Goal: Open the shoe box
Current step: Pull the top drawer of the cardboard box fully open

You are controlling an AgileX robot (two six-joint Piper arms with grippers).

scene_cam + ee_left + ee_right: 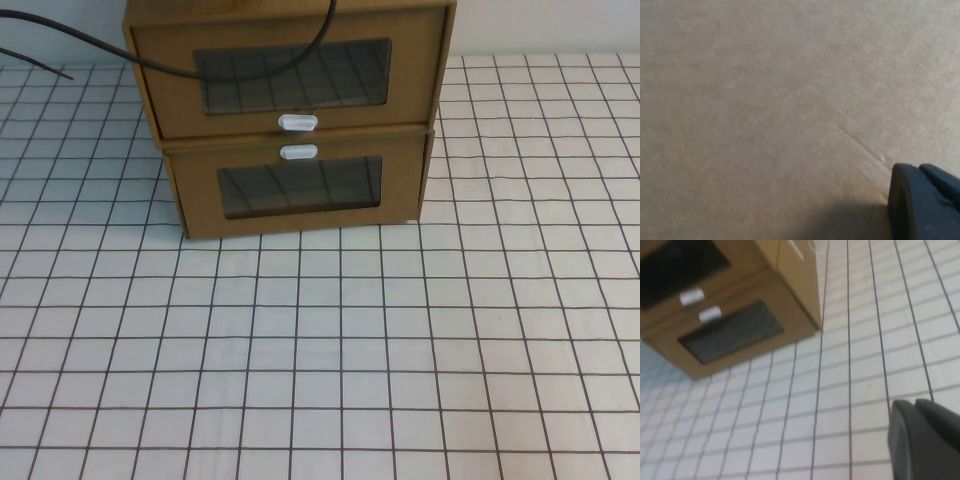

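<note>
**Ana:** Where are the boxes?

**Ben:** The upper shoe box [290, 75] sits on the lower shoe box [300, 190]. Both are well ahead of the right pincer [924, 440]. It hangs over the surface [320, 350], pressed together. The left pincer [922, 200] is right by brown cardboard [765, 100]. I cannot tell if it is spread.

**Ana:** What could go wrong?

**Ben:** The 2 white handles [297, 122] are very near each other, so it may catch the wrong one. A pull may drag the whole light box. The black cable [250, 68] might snag too.

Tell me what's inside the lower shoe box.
Its dark window shows nothing; contents are hidden. The left gripper is close to brown cardboard; right gripper, shut, hangs over the table.
</note>
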